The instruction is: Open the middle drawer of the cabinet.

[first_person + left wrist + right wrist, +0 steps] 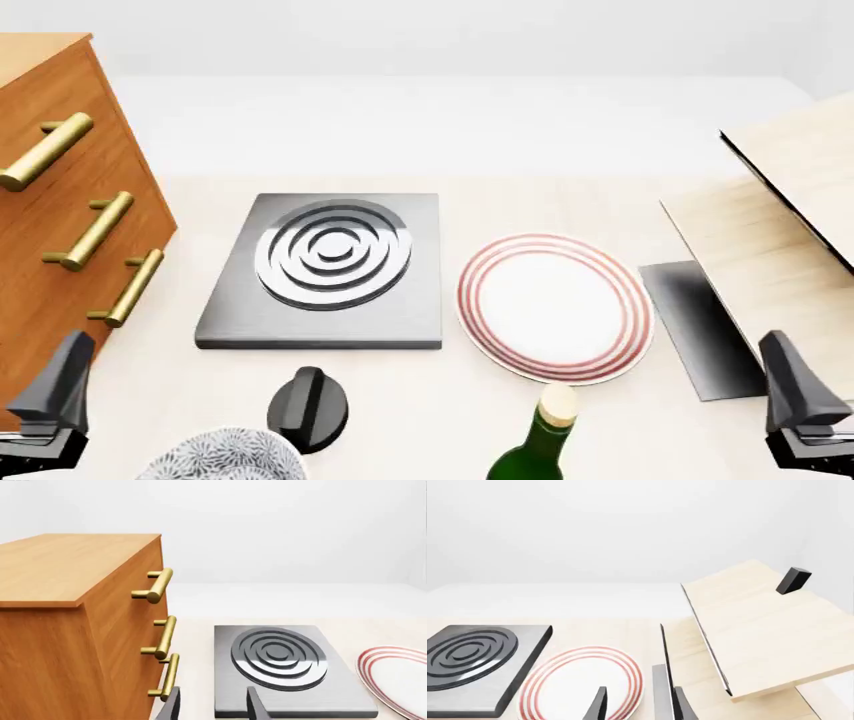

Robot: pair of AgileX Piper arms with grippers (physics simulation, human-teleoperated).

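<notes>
Orange-brown wood fills the front view's upper left: the cabinet point(60, 215), its middle drawer point(74, 260) flush with the two alike (brass handle second down). Left gripper point(54, 395) at lower left and right gripper point(801, 395) at lower right both hold their fingers apart, gripping nothing.

Cabinet point(54, 220) far left (three brass handles); hob slab point(327, 270) beside red-rimmed plate point(554, 305).

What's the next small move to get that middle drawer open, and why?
Probably raise the left pincer toward the middle drawer's handle. Its fingers look open and empty, and sit low beside the cabinet, nearer the bottom handle. All three drawers look closed.
</notes>
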